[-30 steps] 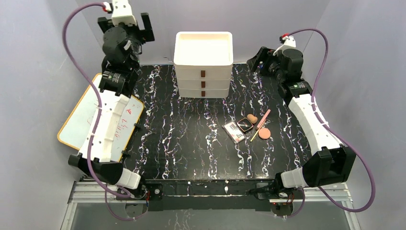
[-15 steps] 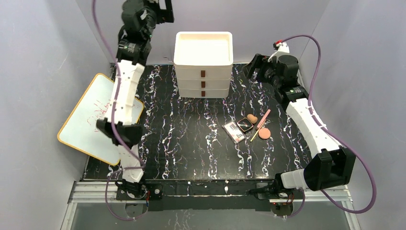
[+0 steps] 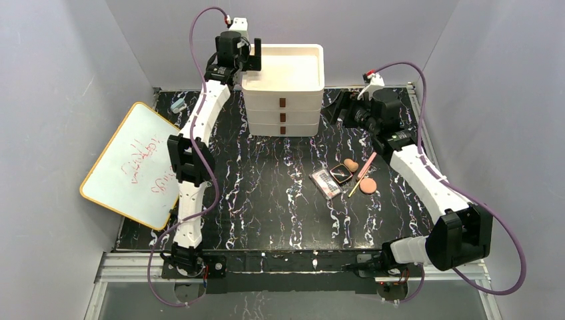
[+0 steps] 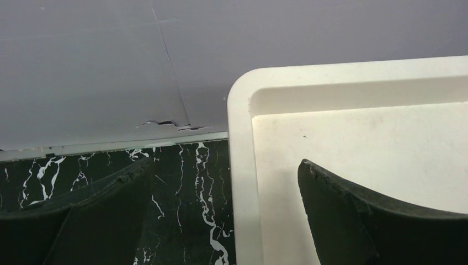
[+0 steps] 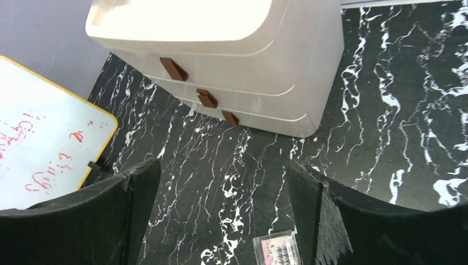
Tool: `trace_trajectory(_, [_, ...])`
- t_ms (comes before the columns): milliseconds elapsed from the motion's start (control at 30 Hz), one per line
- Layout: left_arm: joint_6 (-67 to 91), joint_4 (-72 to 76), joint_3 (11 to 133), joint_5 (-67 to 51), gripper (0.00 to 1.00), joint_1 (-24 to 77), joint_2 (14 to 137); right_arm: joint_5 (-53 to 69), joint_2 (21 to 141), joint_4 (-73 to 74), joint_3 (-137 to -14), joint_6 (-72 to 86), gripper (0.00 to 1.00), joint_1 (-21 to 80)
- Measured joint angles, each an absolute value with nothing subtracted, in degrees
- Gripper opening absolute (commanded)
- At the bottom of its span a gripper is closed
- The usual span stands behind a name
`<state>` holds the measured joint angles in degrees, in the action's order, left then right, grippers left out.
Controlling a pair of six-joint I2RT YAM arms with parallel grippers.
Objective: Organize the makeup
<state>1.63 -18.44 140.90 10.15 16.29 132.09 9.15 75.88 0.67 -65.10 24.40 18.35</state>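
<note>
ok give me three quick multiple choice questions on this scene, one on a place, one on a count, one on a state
1. The left gripper is:
A. at a corner of the top tray on the drawer unit
B. parked by its own base
C. inside a drawer

2. The brown drawer handles number:
A. two
B. three
C. five

3. The right gripper is:
A. shut, empty
B. shut on a handle
C. open, empty

Answers:
1 A, the left wrist view shows its fingers either side of the tray's rim.
2 B, three sit stacked down the front.
3 C, the right wrist view shows its fingers wide apart, gripping nothing.
</note>
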Motion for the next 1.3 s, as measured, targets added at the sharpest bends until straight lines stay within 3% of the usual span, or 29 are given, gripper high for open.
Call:
trace_trajectory(67, [2.02,-18.11,140.14,10.76,0.97,16.29,132.35,9.19,75.88,0.40,-64.10,24.56,0.91,19.05])
trace_trajectory(100, [2.17,-17.98,139.90,11.18,0.90,16.29,132.35,9.19,75.90,0.40,-63.59,24.67,0.91,19.44])
trace_trajectory(133, [2.26,-17.56,139.57,11.49,0.76,16.29,132.35,9.19,75.92,0.36,-63.29,24.67,0.91,19.64])
trace_trajectory(200, [2.87,-16.45,138.93,11.99,0.28,16.29,132.35,9.17,75.99,0.36,-62.92,24.69,0.91,19.81])
trace_trajectory(267, [3.77,-15.92,138.15,12.53,0.03,16.29,132.35,9.15,76.12,0.27,-62.92,24.69,0.91,19.90])
trace_trajectory(300, [4.47,-15.35,137.84,11.40,0.00,16.29,132.49,9.17,76.12,0.27,-62.92,24.67,0.91,19.90])
trace_trajectory(733, [7.42,-17.98,138.02,16.10,0.00,16.62,131.76,8.71,76.34,0.30,-62.78,23.77,0.91,20.27])
trace_trajectory(1100, [15.79,-38.59,124.29,30.96,0.00,14.68,115.50,7.81,78.08,1.13,-62.65,20.78,0.88,21.50])
trace_trajectory(1200, [18.96,-45.65,124.09,33.76,0.00,14.09,112.97,9.82,80.77,1.15,-64.25,18.83,0.86,25.65])
trace_trajectory(1300, [22.46,-50.74,122.61,36.16,0.00,13.80,110.19,6.92,86.67,1.30,-69.21,14.61,0.86,36.07])
